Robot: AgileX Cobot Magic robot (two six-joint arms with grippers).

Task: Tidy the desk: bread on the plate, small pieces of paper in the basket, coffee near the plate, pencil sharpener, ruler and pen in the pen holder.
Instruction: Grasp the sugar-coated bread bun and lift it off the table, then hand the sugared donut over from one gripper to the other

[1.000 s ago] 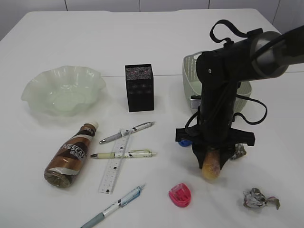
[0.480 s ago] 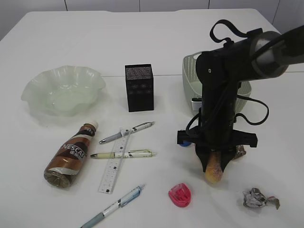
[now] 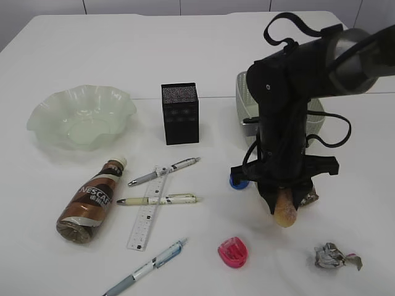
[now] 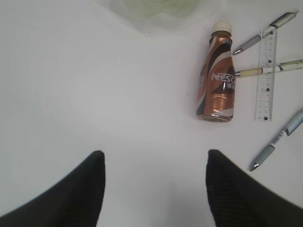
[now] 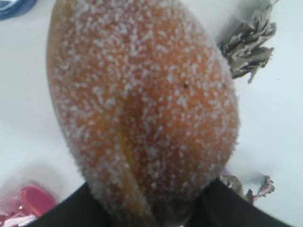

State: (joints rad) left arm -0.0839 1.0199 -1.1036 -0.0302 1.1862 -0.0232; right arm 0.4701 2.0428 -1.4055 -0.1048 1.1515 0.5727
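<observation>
right tool (image 3: 285, 206) pinched the sugared bread (image 3: 286, 209), lifted off the tabletop (image 3: 203, 55) | left tool (image 4: 154, 189) hung spread over bare tabletop | plate (image 3: 81, 117) far left

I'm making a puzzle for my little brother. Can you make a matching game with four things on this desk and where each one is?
1 bread
2 coffee bottle
3 pink sharpener
4 pen holder

A lying on its side
B standing between plate and basket
C held in the right gripper
D on the table at the front

Pairs: 1-C, 2-A, 3-D, 4-B
</observation>
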